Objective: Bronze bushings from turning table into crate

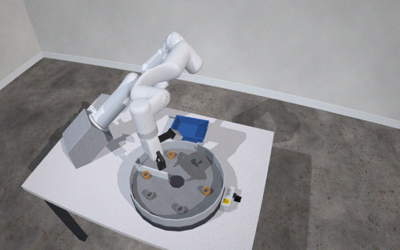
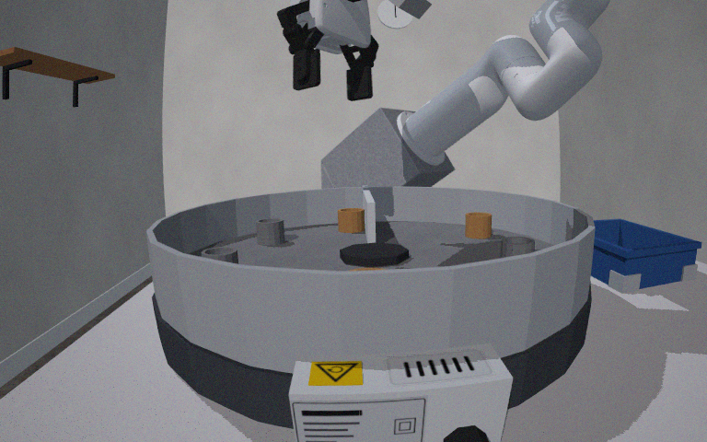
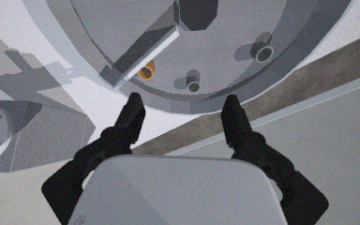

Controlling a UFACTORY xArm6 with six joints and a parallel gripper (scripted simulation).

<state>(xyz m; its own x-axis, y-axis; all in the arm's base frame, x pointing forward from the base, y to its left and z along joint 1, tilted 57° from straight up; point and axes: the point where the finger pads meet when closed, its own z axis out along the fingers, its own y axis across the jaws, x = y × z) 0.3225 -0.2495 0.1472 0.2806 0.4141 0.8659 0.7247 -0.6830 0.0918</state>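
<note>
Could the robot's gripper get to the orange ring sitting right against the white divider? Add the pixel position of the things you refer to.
Probably yes: the open gripper (image 1: 162, 151) (image 2: 333, 80) (image 3: 183, 103) hangs above the turning table's rim, though the divider (image 1: 153, 172) (image 2: 369, 215) (image 3: 150, 56) could crowd a finger.

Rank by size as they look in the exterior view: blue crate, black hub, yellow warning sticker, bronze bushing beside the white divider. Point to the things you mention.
1. Blue crate (image 1: 191, 128) (image 2: 659, 262)
2. Black hub (image 1: 176, 181) (image 2: 374, 254) (image 3: 199, 14)
3. Yellow warning sticker (image 1: 225, 201) (image 2: 335, 373)
4. Bronze bushing (image 1: 145, 174) (image 2: 351, 221) (image 3: 144, 73)

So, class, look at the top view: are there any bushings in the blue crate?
No, the part of the blue crate in sight holds no bushings.
</note>
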